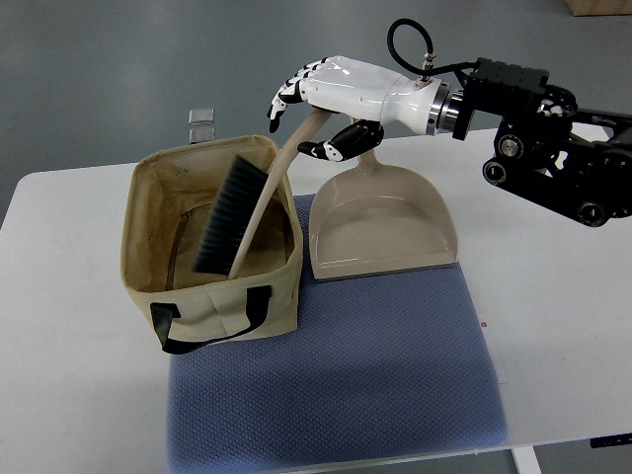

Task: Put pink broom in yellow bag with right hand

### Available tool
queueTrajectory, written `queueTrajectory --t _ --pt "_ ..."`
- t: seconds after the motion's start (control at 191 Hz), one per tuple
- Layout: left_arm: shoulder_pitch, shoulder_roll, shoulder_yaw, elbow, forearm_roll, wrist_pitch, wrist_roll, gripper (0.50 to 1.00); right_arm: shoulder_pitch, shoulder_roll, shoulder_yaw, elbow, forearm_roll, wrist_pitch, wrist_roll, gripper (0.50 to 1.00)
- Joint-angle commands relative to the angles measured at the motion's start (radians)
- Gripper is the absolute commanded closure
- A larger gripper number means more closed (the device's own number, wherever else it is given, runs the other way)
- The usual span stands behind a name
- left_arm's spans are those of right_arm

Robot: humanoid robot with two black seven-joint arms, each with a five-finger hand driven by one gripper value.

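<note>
The right hand (pixel 321 114) was clamped on the broom (pixel 252 202) handle, bristles already below it inside the bag (pixel 212 306) (soft-walled); releasing early could tip it out.

A white bench (pixel 69 326) with rounded corners fills the lower part of the view. Beyond its far edge lies a smooth grey-blue floor (pixel 118 69), evenly lit, with a brown box corner (pixel 599 6) at the top right.

Broom (pixel 240 212) stands tilted in the bag (pixel 148 267) — dustpan (pixel 380 222) just right, both on the mat (pixel 375 375).
</note>
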Motion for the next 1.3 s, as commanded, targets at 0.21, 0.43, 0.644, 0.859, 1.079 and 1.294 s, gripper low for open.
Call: queueTrajectory --t 0.21,0.43,0.644,0.859,1.079,1.294 --pt "0.000 0.000 0.000 0.000 0.000 0.000 0.000 0.500 -0.013 -0.042 0.008 0.002 0.013 -0.076 0.004 0.574" --pt "0.000 0.000 0.000 0.000 0.000 0.000 0.000 0.500 -0.076 -0.124 0.141 0.002 0.169 -0.055 -0.001 0.574" --pt "0.000 0.000 0.000 0.000 -0.001 0.000 0.000 0.500 -0.117 -0.246 0.152 0.002 0.549 0.002 -0.005 0.574" --pt "0.000 0.000 0.000 0.000 0.000 0.000 0.000 0.500 -0.197 -0.299 0.170 0.000 0.962 0.010 -0.076 0.574" --pt "0.000 0.000 0.000 0.000 0.000 0.000 0.000 0.500 -0.364 -0.257 0.371 -0.026 1.217 0.011 -0.151 0.574" --pt "0.000 0.000 0.000 0.000 0.000 0.000 0.000 0.500 -0.507 -0.096 0.635 -0.170 1.214 0.089 -0.212 0.574"
